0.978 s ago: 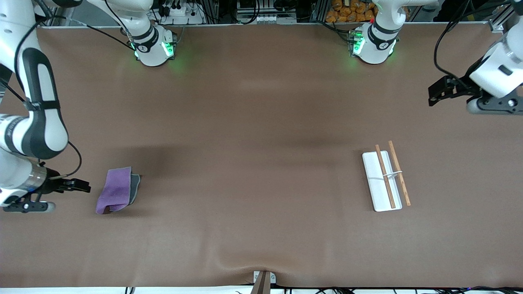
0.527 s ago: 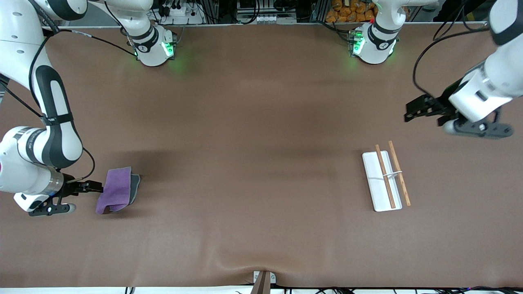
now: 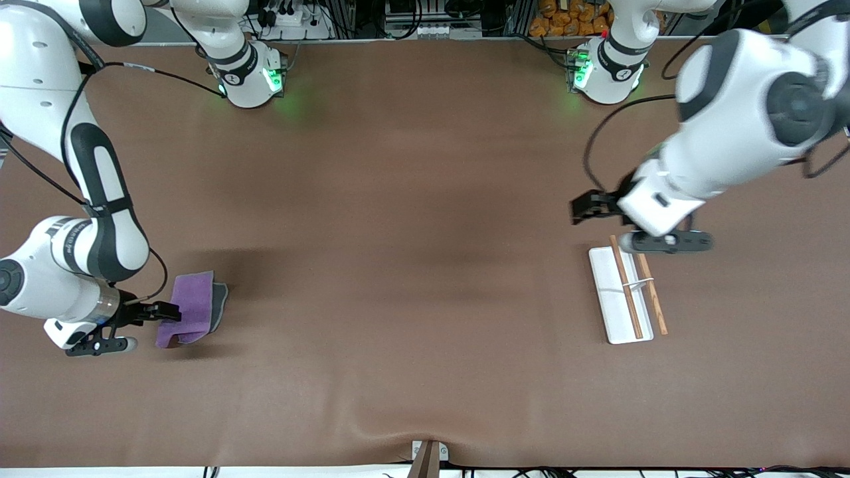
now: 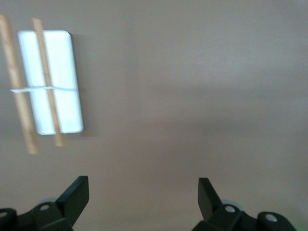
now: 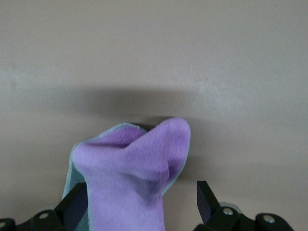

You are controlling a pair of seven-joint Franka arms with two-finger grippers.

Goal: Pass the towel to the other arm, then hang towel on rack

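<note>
My right gripper (image 3: 166, 312) is spread wide at the towel's (image 3: 192, 309) edge, fingers (image 5: 208, 199) on either side of the purple folds (image 5: 130, 178), nothing clamped. The towel lies on the table (image 3: 412, 299) at the right arm's end. My left gripper (image 3: 584, 207), also spread and empty, is still moving, high above the table.
</note>
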